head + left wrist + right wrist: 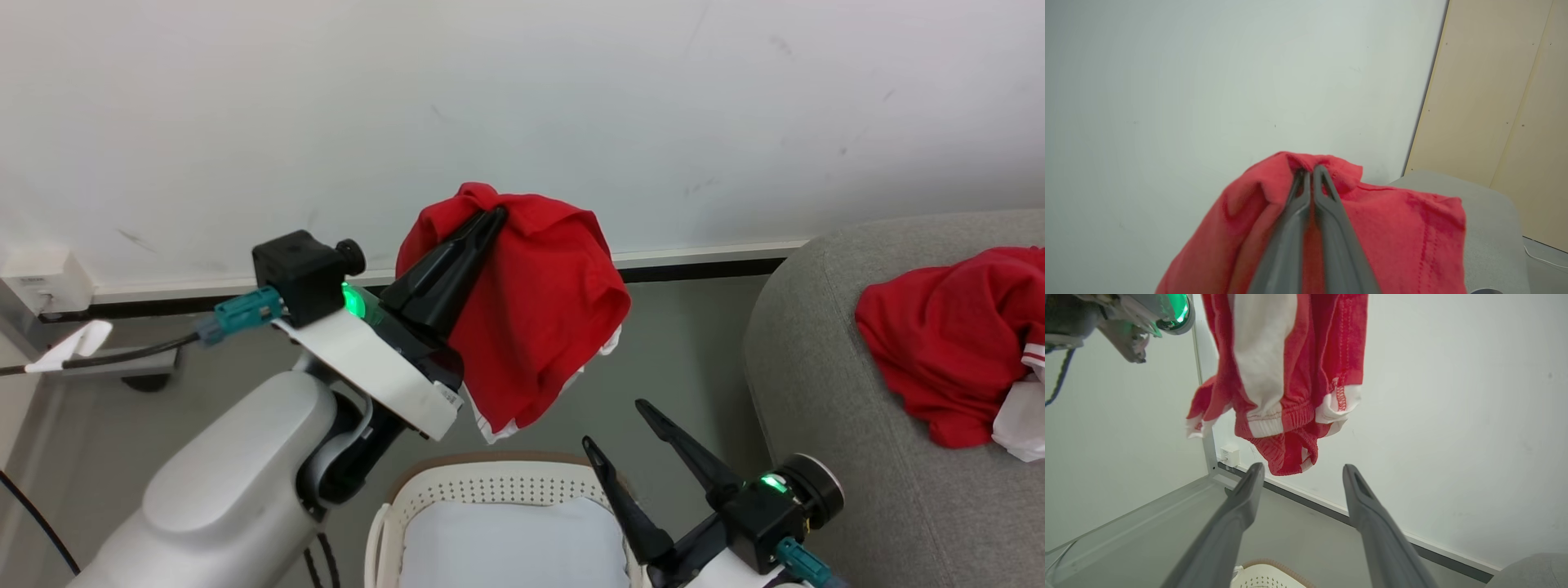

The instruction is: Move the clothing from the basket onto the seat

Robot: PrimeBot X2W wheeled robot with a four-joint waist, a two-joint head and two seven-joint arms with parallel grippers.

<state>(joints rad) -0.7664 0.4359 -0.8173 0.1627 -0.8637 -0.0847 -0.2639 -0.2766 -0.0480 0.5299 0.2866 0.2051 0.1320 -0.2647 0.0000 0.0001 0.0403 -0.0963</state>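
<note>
Slip risk: held red garment [539,318] pinched by one small bunch of cloth at its top, the rest hanging loose above the basket [490,482]. Likely to slide free on a quick swing and drop to the floor right of the basket, short of the sofa [816,367].
Snag risk: white-trimmed hem hanging low over the basket's far rim, close above the spread fingers of the right gripper [614,423]. Could catch on a fingertip or the rim if carried sideways without more lift.
Short-drop risk: sofa edge rounded on the side facing the basket. Cloth let go too near that edge may slump off it.
Left gripper [496,214]: clenched, fingers pressed together with red cloth squeezed between the tips, raised high above the basket's far rim.
Right gripper state: spread wide, grasping nothing, touching nothing, just right of the basket's far rim and under the hanging hem.
Held garment place: in the air above the basket, clear of it, well left of the sofa cushion.
Second red garment [947,343]: crumpled on the sofa, well to the right of the basket.
Basket contents: white lining sheet [514,543] showing, no red cloth in the visible part; near side cut off by the picture edge.
</note>
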